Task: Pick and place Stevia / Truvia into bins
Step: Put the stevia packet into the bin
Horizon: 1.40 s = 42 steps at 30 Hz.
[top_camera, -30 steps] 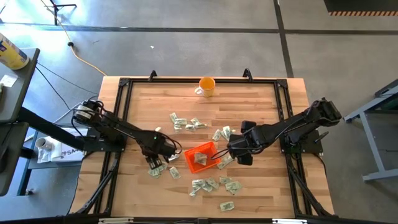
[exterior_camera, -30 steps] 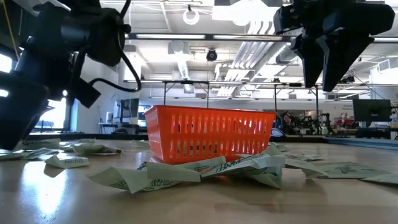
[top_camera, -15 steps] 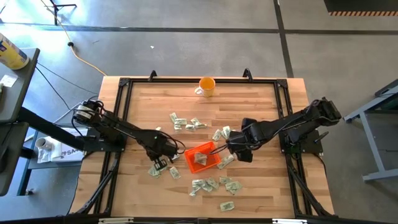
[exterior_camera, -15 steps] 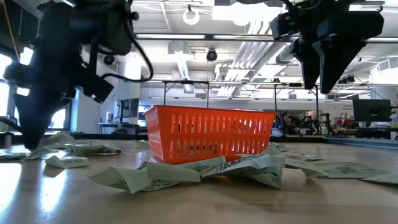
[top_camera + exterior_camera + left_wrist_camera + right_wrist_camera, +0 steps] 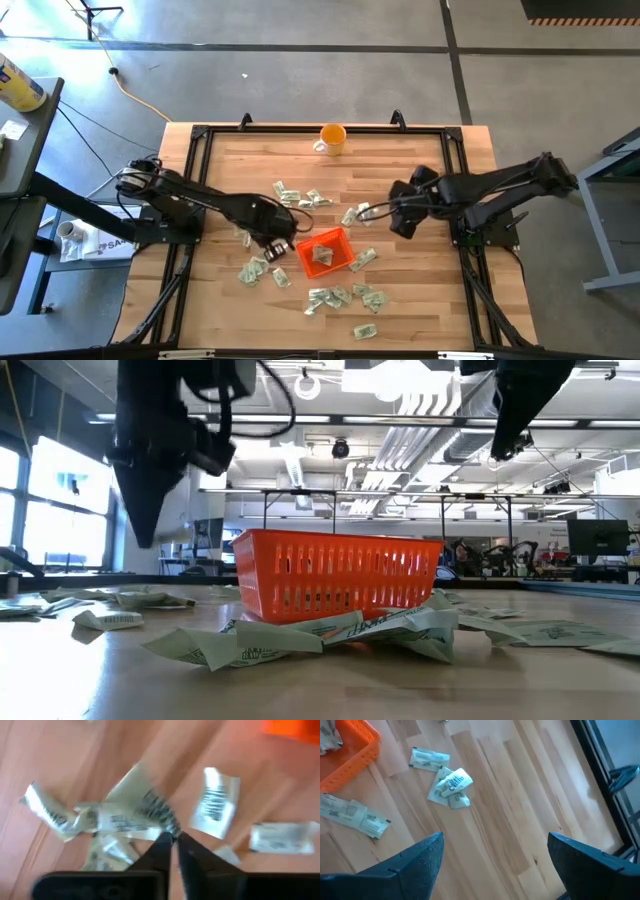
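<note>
Left gripper (image 5: 172, 837) fingers pinched on pale green-white paper sachet (image 5: 137, 812), just beside shallow orange-red plastic tray (image 5: 323, 251), nearer arm. Right gripper (image 5: 492, 855) fingers wide apart, empty.

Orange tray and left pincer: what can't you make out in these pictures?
- Orange tray: in the low view, its mesh wall hides what lies inside.
- Left pincer: in the left wrist view it is shut, its tips overlapping a sachet; whether it grips it is unclear.
- Sachet print: too small in the high view.
</note>
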{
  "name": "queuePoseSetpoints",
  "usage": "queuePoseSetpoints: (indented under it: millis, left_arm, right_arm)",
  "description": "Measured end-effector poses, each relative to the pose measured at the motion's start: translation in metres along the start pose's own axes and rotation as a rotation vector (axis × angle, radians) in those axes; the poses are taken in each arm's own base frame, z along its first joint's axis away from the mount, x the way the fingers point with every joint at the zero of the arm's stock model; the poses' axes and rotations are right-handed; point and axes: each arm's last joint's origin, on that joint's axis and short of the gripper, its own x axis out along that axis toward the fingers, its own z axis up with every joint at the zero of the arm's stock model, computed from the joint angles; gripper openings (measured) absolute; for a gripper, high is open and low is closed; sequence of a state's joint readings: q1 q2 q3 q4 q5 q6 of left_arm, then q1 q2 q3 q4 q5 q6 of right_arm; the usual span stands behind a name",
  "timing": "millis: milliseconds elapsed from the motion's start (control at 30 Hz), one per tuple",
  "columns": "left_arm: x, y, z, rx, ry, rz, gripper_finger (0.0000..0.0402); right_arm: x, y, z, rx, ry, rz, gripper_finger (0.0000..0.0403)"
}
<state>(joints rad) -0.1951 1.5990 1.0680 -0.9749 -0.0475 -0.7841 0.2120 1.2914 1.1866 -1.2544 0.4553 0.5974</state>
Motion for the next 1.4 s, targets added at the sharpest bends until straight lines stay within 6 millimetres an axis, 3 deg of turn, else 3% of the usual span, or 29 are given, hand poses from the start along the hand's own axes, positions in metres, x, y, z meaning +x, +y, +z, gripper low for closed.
queuePoseSetpoints:
  millis: [267, 367, 467, 633, 767, 967, 1100, 1233, 1400]
  left_arm:
    - [0.009, 0.013, -0.014, -0.269, 0.139, 0.094, 0.0244]
    - [0.009, 0.013, -0.014, -0.318, 0.140, 0.088, 0.0285]
    - [0.009, 0.011, -0.012, -0.323, 0.129, 0.071, 0.0302]
    - [0.010, 0.006, -0.006, -0.273, 0.039, 0.031, 0.0277]
    - [0.017, -0.003, 0.005, -0.101, -0.059, -0.017, 0.0238]
    - [0.040, 0.002, 0.008, 0.082, 0.015, 0.122, 0.0208]
    - [0.050, 0.010, 0.015, 0.088, 0.041, 0.168, 0.0207]
    - [0.053, 0.015, 0.024, 0.115, 0.057, 0.103, 0.0204]
    - [0.053, 0.021, 0.032, 0.130, 0.045, 0.083, 0.0155]
  right_arm:
    - [-0.002, -0.002, -0.002, 0.000, 0.014, 0.016, 0.0346]
    - [-0.001, -0.002, -0.001, -0.023, 0.009, 0.013, 0.0346]
    - [-0.001, -0.003, 0.000, -0.048, 0.010, 0.010, 0.0346]
    - [0.001, -0.007, 0.002, -0.056, 0.016, -0.002, 0.0346]
    - [0.003, -0.011, 0.004, -0.047, 0.022, -0.010, 0.0346]
    - [0.005, -0.013, 0.005, -0.025, 0.034, 0.001, 0.0346]
    - [0.005, -0.013, 0.005, 0.013, 0.039, 0.010, 0.0346]
    - [0.005, -0.013, 0.005, 0.047, 0.040, 0.010, 0.0346]
    - [0.005, -0.013, 0.005, 0.073, 0.041, 0.009, 0.0346]
